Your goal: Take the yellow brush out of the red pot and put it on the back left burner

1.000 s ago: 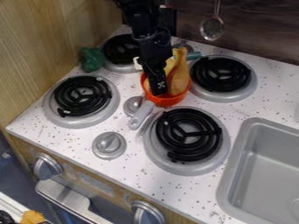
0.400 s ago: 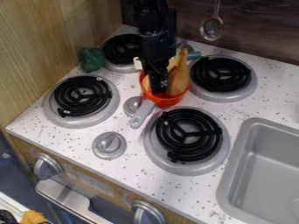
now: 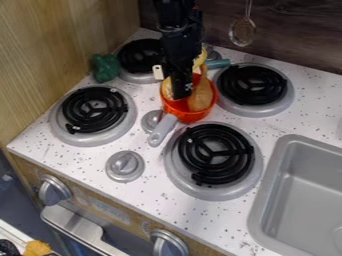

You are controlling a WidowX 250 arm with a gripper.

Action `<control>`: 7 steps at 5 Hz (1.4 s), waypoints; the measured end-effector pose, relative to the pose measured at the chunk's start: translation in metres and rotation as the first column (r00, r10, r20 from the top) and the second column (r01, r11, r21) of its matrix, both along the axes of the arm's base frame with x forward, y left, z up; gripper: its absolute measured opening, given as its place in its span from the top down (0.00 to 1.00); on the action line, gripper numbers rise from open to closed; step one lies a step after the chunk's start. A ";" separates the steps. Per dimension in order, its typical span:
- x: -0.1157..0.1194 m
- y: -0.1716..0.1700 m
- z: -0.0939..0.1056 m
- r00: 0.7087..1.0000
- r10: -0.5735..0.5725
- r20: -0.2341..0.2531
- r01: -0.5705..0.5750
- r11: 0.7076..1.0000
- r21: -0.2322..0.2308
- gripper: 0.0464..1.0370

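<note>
Over the orange-red bowl [image 3: 189, 118], between the four burners, hangs my black gripper [image 3: 182, 95], its tip at the bowl's inner left side. Inside the bowl, just right of the gripper, rests a tan drumstick-shaped toy [image 3: 200, 96] with its thin end up. A yellow item [image 3: 200, 59] shows behind the gripper, partly hidden by it. Another pale tan part [image 3: 166, 88] is visible at the gripper's left. A grey handle [image 3: 161, 131] lies on the stovetop against the bowl's front left.
Black coil burners surround the bowl, the nearest at front right [image 3: 216, 154]. A green object [image 3: 105, 68] sits by the wooden wall. Grey knobs [image 3: 125, 166] stand on the stovetop. The sink [image 3: 304, 195] is at the right, and a strainer [image 3: 242, 32] hangs at the back.
The gripper has shifted slightly up. The drumstick-shaped toy has sunk lower in the bowl.
</note>
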State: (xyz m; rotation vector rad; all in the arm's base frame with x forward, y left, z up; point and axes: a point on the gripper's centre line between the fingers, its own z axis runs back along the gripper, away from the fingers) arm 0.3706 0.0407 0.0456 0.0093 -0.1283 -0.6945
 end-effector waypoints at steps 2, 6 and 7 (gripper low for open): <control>0.005 0.010 0.043 0.993 0.105 0.053 -0.108 0.992 0.060 0.50; 0.012 0.042 0.054 0.958 0.268 0.102 -0.271 0.963 0.015 0.50; 0.024 0.053 0.048 0.937 0.307 0.166 -0.307 0.951 -0.026 0.50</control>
